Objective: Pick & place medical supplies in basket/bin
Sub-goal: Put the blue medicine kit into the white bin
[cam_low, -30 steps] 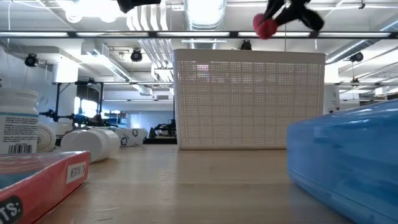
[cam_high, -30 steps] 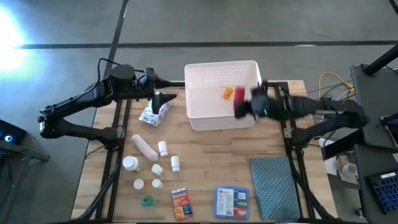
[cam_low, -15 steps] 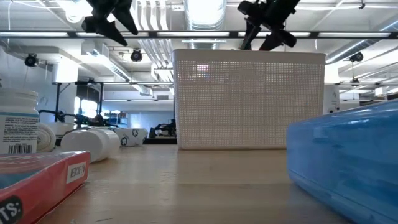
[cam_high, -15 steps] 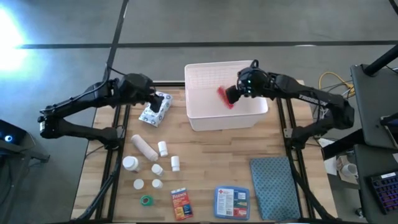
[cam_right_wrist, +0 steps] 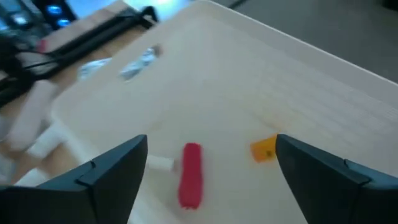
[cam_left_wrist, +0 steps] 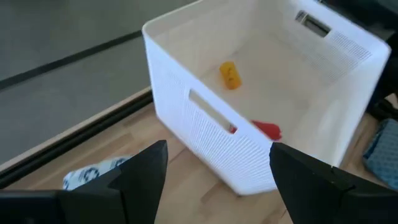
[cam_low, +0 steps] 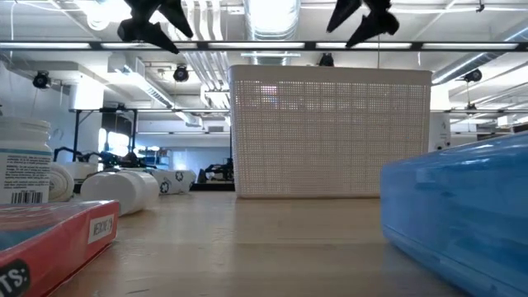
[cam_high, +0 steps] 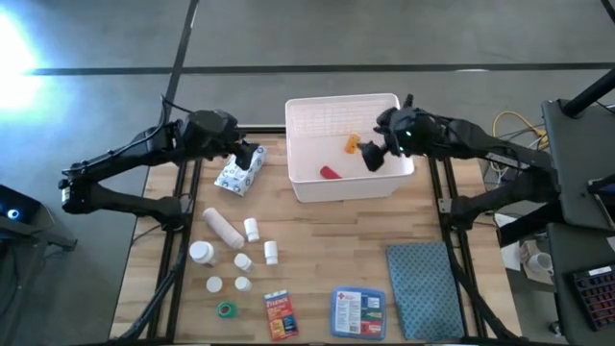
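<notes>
Nearest on the bench [cam_high: 336, 245] lie a blue first-aid box [cam_high: 357, 312], an orange-red box [cam_high: 280, 314] and a green tape roll [cam_high: 226, 309]. Beyond them sit six small white bottles and jars [cam_high: 202, 253] and one gauze roll [cam_high: 221, 228]. Farther on, the wipes packet [cam_high: 239, 174] lies just beside the left tool [cam_high: 245, 159], its fingers spread, the packet's long axis running near to far; the left arm is the nearer one. Farthest, the right tool [cam_high: 375, 154] hangs spread and empty over the white basket [cam_high: 300, 183], which holds one red tube [cam_high: 331, 173] and one orange piece [cam_high: 352, 144].
</notes>
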Robot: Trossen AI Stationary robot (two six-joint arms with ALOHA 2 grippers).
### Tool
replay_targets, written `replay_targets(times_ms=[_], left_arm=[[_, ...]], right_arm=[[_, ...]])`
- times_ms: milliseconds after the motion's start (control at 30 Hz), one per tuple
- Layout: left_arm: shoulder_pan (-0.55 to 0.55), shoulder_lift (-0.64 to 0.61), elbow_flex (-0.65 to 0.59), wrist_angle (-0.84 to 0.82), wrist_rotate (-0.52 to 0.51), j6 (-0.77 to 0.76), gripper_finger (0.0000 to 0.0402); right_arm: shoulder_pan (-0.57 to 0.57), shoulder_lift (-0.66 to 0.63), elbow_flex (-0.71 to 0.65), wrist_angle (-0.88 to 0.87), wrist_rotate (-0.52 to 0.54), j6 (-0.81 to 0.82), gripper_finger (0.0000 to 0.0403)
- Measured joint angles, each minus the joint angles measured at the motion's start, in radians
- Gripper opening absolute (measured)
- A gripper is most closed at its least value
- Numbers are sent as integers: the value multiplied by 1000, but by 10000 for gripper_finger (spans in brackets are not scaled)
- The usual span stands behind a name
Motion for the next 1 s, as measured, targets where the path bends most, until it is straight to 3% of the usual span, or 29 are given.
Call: replay_targets(times_ms=[333,500,1000], left_arm=[[0,0,0,13,0,20,261],[0,0,0,13,0,20,261],[0,38,0,12,0,20,261]], right_arm=[[147,-128,-23,-64,2,63,331],[213,-170,-23,-47,78,56,338],[228,-206,-24,-45,114,37,337]])
